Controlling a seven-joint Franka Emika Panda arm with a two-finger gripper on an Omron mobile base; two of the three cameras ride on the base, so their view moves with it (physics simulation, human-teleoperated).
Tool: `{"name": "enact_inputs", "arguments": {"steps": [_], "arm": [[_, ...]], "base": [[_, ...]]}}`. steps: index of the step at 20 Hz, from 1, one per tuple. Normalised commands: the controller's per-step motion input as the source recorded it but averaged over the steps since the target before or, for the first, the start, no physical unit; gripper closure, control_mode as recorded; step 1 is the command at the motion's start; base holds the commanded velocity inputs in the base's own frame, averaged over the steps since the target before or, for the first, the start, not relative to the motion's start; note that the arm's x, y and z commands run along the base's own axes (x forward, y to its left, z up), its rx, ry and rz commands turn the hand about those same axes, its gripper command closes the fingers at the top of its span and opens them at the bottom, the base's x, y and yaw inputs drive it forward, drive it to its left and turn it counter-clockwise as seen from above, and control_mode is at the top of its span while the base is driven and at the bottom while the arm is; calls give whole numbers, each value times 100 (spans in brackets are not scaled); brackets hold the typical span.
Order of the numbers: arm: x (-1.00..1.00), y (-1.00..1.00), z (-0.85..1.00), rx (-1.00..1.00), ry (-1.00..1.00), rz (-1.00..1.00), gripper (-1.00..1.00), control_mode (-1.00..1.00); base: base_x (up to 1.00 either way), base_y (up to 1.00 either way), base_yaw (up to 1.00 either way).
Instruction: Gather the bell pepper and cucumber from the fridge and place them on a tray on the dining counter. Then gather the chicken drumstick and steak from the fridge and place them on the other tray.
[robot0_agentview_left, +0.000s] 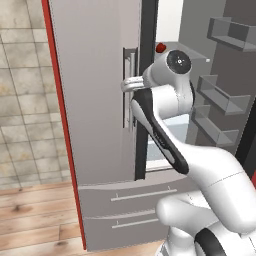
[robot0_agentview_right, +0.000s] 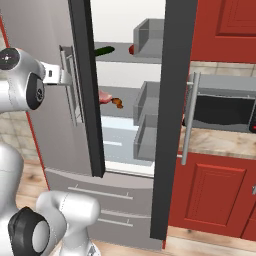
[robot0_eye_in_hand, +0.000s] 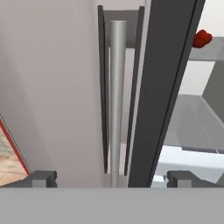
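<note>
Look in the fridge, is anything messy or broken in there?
Nothing stands out. The fridge has one door swung open, and the cucumber and bell pepper lie tidy on the top shelf, with the steak and chicken drumstick a shelf below. The open tool is at the closed door's handle.

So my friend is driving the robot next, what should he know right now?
Claw: open, holding nothing, either side of the handle of the fridge's left door.
Fridge: right door is open, left door is shut.
Top shelf: cucumber and bell pepper. Shelf below: steak and drumstick.
Done: nothing moved yet.
Left: carry all four foods to the trays.
</note>
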Motion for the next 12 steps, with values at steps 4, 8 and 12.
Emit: {"name": "enact_inputs", "arguments": {"steps": [4, 8, 12], "arm": [[27, 0, 0, 1, 0, 0, -100, -100], [33, 0, 0, 0, 0, 0, -100, -100], [40, 0, 0, 0, 0, 0, -100, -100]], "base": [[0, 0, 0], [0, 0, 0], [0, 0, 0]]}}
